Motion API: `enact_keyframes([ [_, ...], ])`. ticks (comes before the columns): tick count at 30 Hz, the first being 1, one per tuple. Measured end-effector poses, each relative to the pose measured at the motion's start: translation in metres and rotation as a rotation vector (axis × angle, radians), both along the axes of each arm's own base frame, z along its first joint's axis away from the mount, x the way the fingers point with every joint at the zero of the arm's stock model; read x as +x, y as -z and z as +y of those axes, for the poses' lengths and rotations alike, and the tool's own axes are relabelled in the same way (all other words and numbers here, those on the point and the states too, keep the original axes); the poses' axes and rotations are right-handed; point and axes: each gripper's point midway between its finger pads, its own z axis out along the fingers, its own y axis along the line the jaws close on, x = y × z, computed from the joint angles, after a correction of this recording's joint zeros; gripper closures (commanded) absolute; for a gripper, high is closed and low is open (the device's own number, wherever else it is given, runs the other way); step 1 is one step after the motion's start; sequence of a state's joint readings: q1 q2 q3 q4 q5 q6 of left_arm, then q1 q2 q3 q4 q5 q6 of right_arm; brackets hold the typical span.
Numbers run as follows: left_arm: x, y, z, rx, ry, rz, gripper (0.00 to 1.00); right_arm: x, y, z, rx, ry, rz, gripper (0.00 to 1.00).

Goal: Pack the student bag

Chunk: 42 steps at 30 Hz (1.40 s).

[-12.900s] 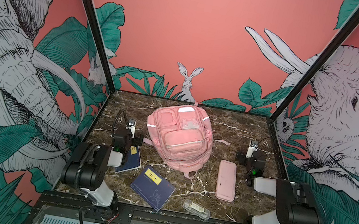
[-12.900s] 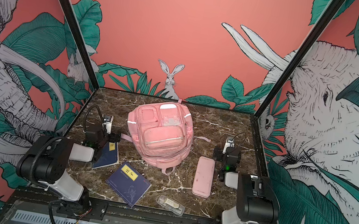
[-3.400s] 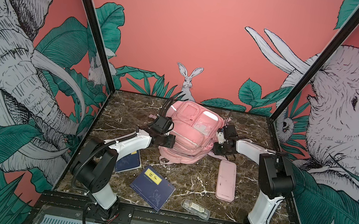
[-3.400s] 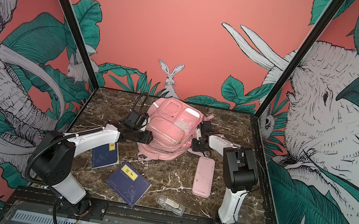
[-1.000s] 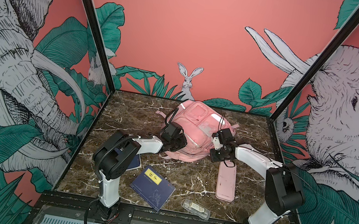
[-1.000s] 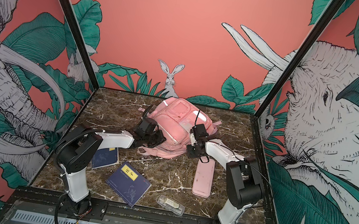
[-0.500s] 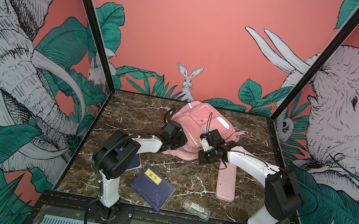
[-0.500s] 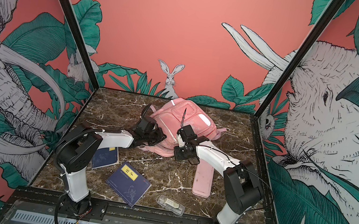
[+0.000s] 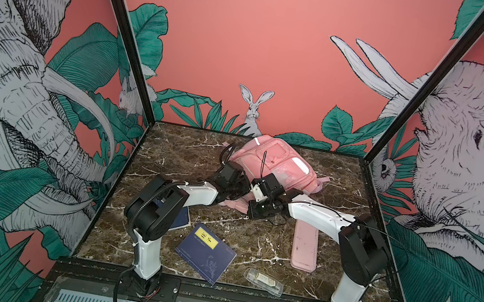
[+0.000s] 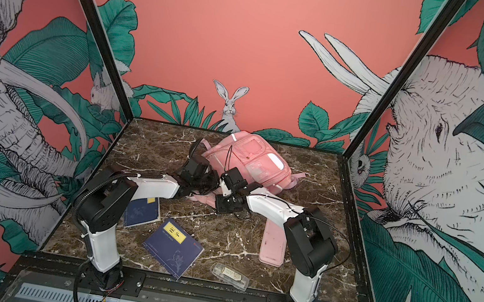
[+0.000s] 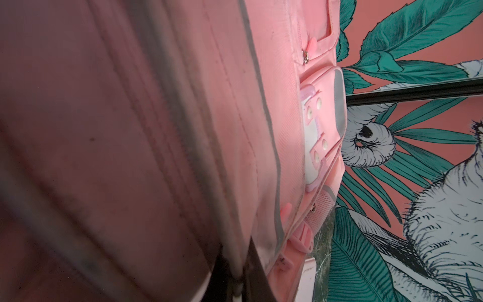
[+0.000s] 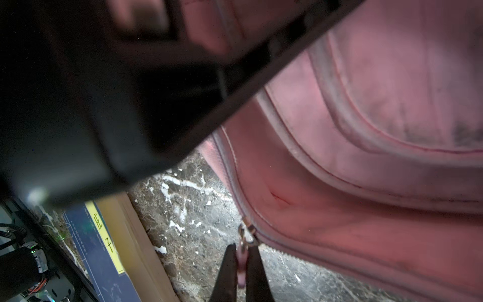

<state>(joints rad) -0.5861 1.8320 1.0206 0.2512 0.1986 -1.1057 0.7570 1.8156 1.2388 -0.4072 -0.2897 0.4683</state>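
Packing is only getting under way, as I judge it. I am working the zip of the student bag point(image 9: 278, 164), which is lying tilted at the far middle of the marble table point(image 9: 186, 156), and nothing is showing inside it. A pink pencil case point(image 9: 304, 245) on the right, two navy books point(image 9: 205, 253) on the near left and a small clear box point(image 9: 263, 282) at the near edge are all waiting loose.

The left gripper point(image 11: 236, 274) is pressing together on a fold at the bag's near-left edge, while the right gripper point(image 12: 241, 264) is pinching the zipper pull point(image 12: 243, 248).

The bag is showing soft, grey-scuffed pink fabric, silver strips and a mesh side pocket. The case is looking flat and round-ended, the books thin with yellow labels, and the pull is a small pink tab on a metal ring.
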Motion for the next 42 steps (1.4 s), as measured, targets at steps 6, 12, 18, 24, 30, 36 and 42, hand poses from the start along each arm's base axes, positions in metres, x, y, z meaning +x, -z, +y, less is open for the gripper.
enact_keyframes([
  [6, 0.009, -0.022, 0.019, 0.054, 0.029, -0.059, 0.43, 0.003, -0.002, 0.000, 0.021, 0.013, -0.019, 0.99],
  [12, 0.029, -0.099, 0.043, 0.146, 0.079, -0.245, 0.37, -0.001, 0.002, -0.004, 0.022, 0.013, -0.015, 0.99],
  [18, 0.039, -0.122, 0.069, 0.378, 0.129, -0.326, 0.33, 0.000, 0.001, -0.004, 0.029, 0.014, -0.015, 1.00],
  [24, 0.053, -0.071, 0.103, 0.537, 0.163, -0.217, 0.30, -0.006, 0.001, -0.010, 0.031, 0.015, -0.018, 1.00],
  [30, 0.062, -0.013, 0.130, 0.621, 0.185, -0.079, 0.30, -0.014, 0.000, -0.018, 0.029, 0.016, -0.016, 1.00],
  [36, 0.068, 0.009, 0.131, 0.605, 0.212, -0.037, 0.34, -0.022, 0.002, -0.027, 0.016, 0.017, -0.011, 1.00],
  [42, 0.067, 0.019, 0.123, 0.568, 0.250, -0.019, 0.53, -0.023, 0.006, -0.033, 0.008, 0.026, -0.002, 1.00],
])
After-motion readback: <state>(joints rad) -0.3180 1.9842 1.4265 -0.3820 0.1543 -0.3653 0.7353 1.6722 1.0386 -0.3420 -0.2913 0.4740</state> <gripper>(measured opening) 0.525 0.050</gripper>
